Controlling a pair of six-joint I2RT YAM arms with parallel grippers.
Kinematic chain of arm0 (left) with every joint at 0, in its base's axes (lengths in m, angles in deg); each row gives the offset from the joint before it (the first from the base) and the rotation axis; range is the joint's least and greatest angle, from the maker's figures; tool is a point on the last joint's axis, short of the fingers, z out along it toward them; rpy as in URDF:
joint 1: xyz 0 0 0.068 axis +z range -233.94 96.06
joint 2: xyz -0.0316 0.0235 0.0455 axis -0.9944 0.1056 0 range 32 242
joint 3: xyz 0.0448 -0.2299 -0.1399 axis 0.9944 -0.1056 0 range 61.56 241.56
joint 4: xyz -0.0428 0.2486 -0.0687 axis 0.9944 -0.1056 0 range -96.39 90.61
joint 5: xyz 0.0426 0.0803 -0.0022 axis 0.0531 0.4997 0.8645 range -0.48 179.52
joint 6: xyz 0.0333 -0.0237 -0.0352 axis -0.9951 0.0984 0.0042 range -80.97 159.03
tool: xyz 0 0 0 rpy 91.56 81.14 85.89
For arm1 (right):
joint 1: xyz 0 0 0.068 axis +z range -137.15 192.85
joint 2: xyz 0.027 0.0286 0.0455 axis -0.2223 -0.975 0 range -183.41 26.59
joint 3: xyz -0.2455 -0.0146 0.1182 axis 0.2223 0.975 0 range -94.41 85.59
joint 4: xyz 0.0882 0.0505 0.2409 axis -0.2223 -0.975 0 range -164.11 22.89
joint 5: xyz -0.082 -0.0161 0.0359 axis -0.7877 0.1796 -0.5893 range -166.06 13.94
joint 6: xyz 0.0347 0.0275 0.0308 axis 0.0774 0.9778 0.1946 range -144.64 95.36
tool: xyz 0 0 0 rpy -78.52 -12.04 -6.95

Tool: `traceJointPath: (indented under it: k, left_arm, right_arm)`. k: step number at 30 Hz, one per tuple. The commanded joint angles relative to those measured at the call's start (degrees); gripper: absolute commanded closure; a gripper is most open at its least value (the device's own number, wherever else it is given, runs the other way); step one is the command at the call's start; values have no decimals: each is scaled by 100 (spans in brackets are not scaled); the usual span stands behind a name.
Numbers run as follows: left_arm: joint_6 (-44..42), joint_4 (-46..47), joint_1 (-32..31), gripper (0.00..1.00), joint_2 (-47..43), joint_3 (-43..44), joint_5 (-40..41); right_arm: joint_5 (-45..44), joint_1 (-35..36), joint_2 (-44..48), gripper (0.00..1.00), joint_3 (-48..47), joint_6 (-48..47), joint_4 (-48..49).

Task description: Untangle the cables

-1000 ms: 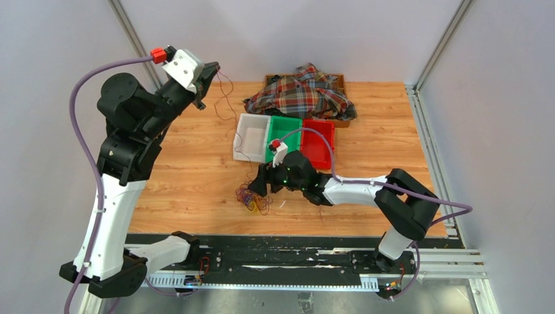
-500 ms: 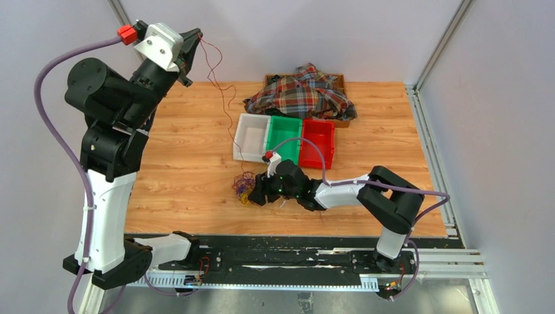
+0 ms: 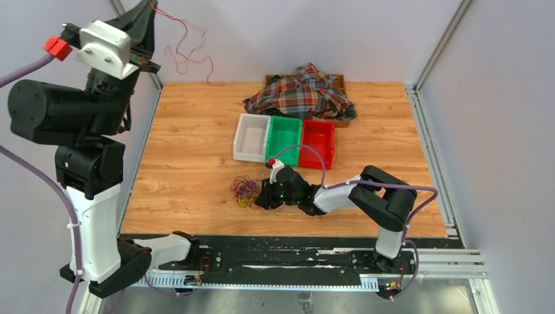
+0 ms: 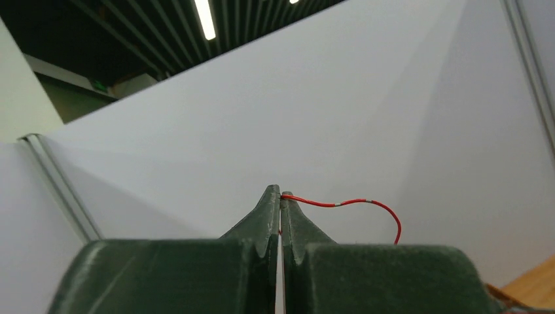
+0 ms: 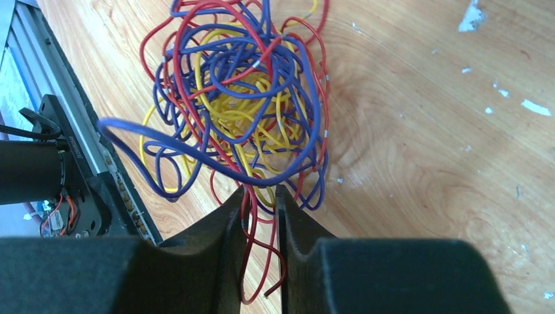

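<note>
Left gripper (image 4: 280, 196) aloft clamping thin red wire (image 4: 321, 203), right gripper (image 5: 260, 196) pinching tangled red-blue-yellow wire bundle (image 5: 242, 98) on wooden counter (image 5: 425, 163).

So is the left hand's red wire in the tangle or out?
Out: the red wire dangles from the raised left hand, far from the tangle.

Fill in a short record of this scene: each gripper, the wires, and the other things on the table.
Left gripper: raised high, shut on a red wire
Right gripper: low at the tangle, red strands between its jaws; clamped or not, unclear
Tangle: red, blue, yellow wires, on the table
Bins: white bin, green bin, red bin, side by side
Behind bins: plaid cloth
</note>
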Motion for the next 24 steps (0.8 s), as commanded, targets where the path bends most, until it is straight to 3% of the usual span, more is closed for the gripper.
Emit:
traceJointPath:
  k: [1,4,6,12,17,24]
  left_arm:
    - [-319,866,-33,99,18,375,402]
    - [-215,691,-26,99,62,528,296]
    - [-127,518,-26,99,-20,334,211]
    - [112,478,-32,99,-573,-1165,152]
    - [282,508,-28,99,-907,-2353,153]
    - [790,456,-29,99,-1036,-3710,38]
  right_arm:
    - [-286,124,-90,80,100,192,70]
    - [-275,133,12,79,143,201,92]
    - [-271,140,188,73,179,179,62]
    - [-362,133,1052,46,260,21,-460]
    - [-443,120,1892,31,346,-92,-955]
    - [-827,-5,2566,28,168,-155,-1477]
